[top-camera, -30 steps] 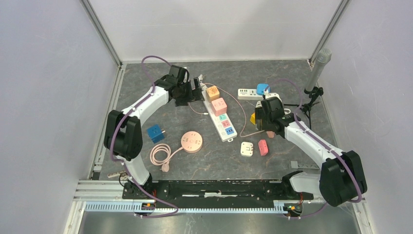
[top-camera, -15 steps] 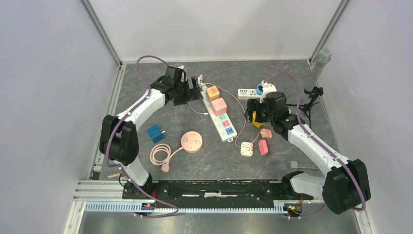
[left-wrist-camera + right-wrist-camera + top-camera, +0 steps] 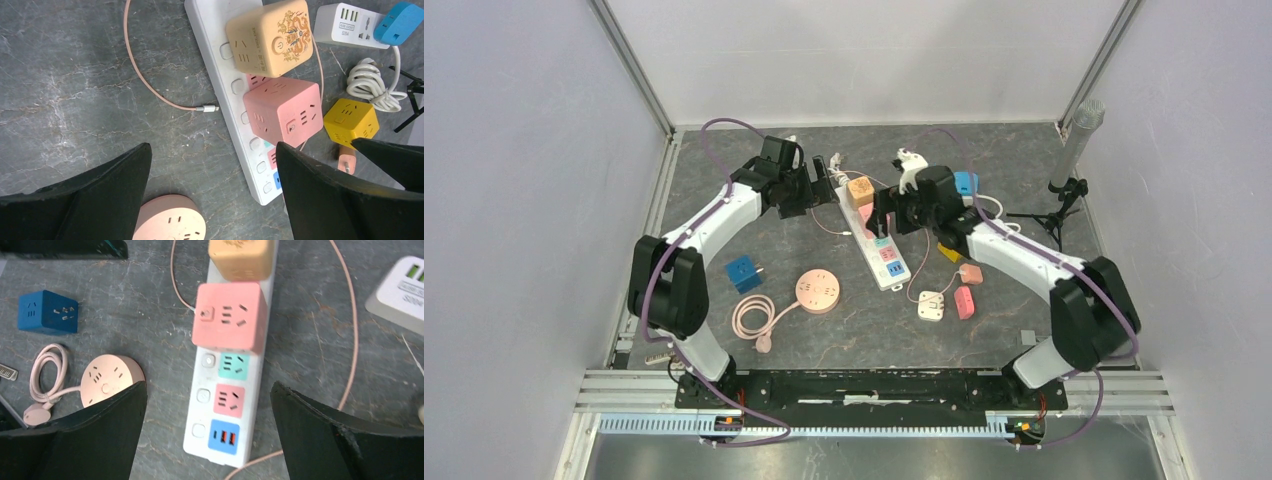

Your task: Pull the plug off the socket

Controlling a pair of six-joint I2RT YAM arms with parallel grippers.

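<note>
We see the grey surface (image 3: 824, 335) carrying a long white power strip (image 3: 210, 405) at its middle, running from far left to near right. Our right claw (image 3: 208, 384) hangs over the strip, spread wide and empty, and our left claw (image 3: 213, 145), equally wide open and empty, sits just left of the strip's far end. The pink cube plug (image 3: 227, 315) is seated in the strip, close to but not touching an orange cube plug (image 3: 270, 35) on its far side.

White multi-port adapter (image 3: 350, 20) with a small label, lower line apparently "S204"; orange cube (image 3: 270, 37) with dragon emblem, its lettering illegible.
</note>
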